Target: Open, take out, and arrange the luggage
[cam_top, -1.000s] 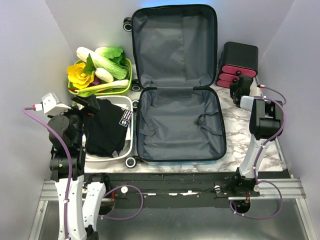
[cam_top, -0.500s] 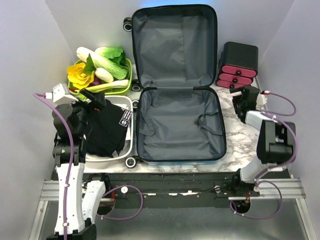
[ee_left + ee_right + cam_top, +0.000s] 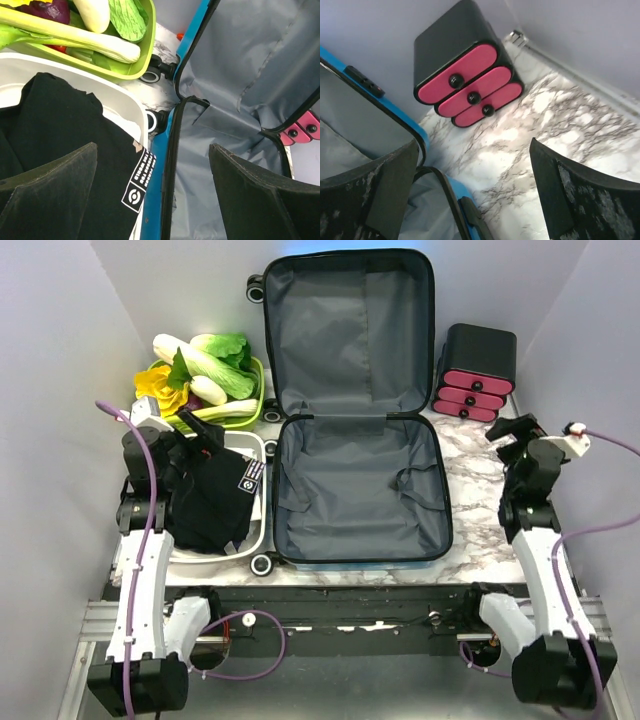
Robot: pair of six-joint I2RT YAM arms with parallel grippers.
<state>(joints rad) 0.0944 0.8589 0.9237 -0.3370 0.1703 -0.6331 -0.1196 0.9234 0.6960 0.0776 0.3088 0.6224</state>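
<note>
Suitcase [image 3: 355,480] lies open between my arms, long axis near-far. Left gripper [image 3: 192,436] and right gripper [image 3: 518,436] are both wide open and empty, one either side of it.

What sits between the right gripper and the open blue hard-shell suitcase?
Nothing but bare white marble tabletop between the right gripper and the suitcase, per top view.

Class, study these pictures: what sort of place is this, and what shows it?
Probably a robot test cell: plain walls closing in a marble-patterned table, the left arm and right arm bolted to a metal rail, and staged props like the open luggage and a tray of toy-looking vegetables.
</note>
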